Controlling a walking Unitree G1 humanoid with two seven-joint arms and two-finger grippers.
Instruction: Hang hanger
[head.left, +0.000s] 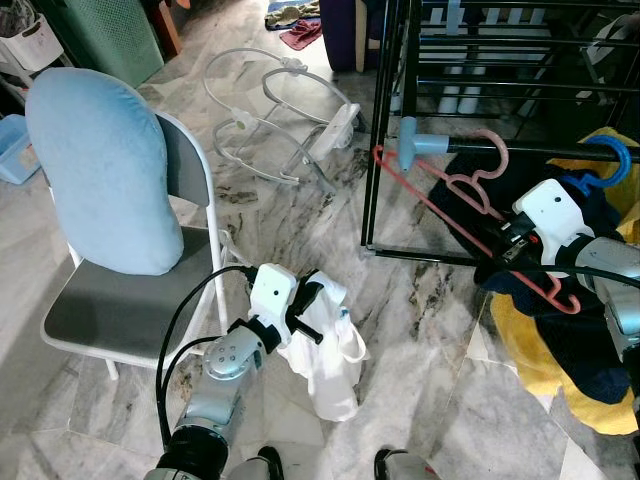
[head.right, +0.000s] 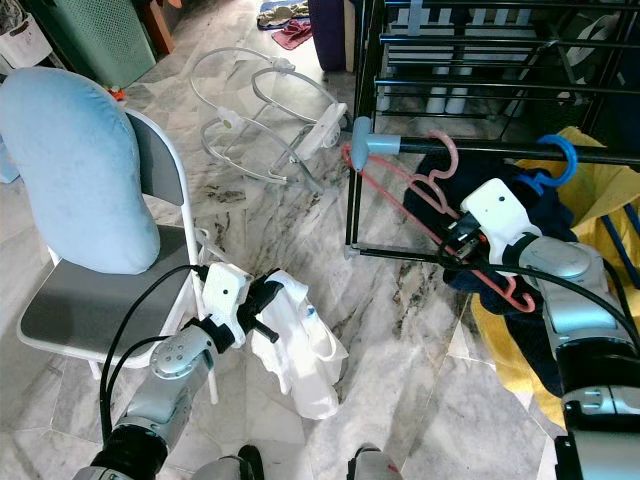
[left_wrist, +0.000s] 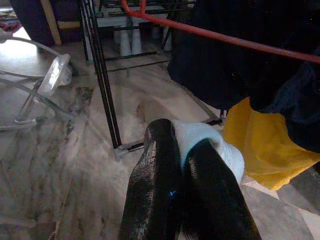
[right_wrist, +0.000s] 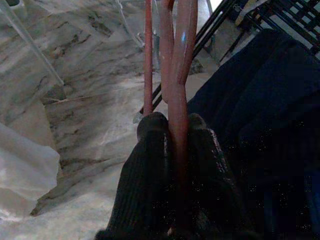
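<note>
Right wrist view has the right end effector (right_wrist: 170, 135) pinched tight on the pink hanger (right_wrist: 172, 75), whose bars run up between the two black fingers. From the head camera, that hanger (head.left: 470, 215) lies slantwise against the front of the black drying rack (head.left: 385, 150), its hook (head.left: 497, 150) curled just beside the rack's horizontal rail near a light-blue cap on the rail's end; whether the hook actually rests on the rail is hard to judge. A blue hanger (head.left: 610, 165) hooks over the same rail further to the right. Dark navy cloth (head.left: 560, 340) and yellow cloth (head.left: 540, 370) hang above the marble floor (head.left: 400, 300) under the right arm.

Left end effector (head.left: 305, 305) is closed on a white garment (head.left: 325, 360), which droops toward the floor; in the left wrist view a fold of white fabric is squeezed between the fingers (left_wrist: 155, 175).

At the left stands a grey folding chair (head.left: 110, 310) with a pale blue cushion (head.left: 105, 170) leaning on its backrest. A white wire frame (head.left: 275, 120) lies on the floor beyond. A white bin (head.left: 30, 40) sits at the far left; its contents cannot be made out. No lettering is legible anywhere.
</note>
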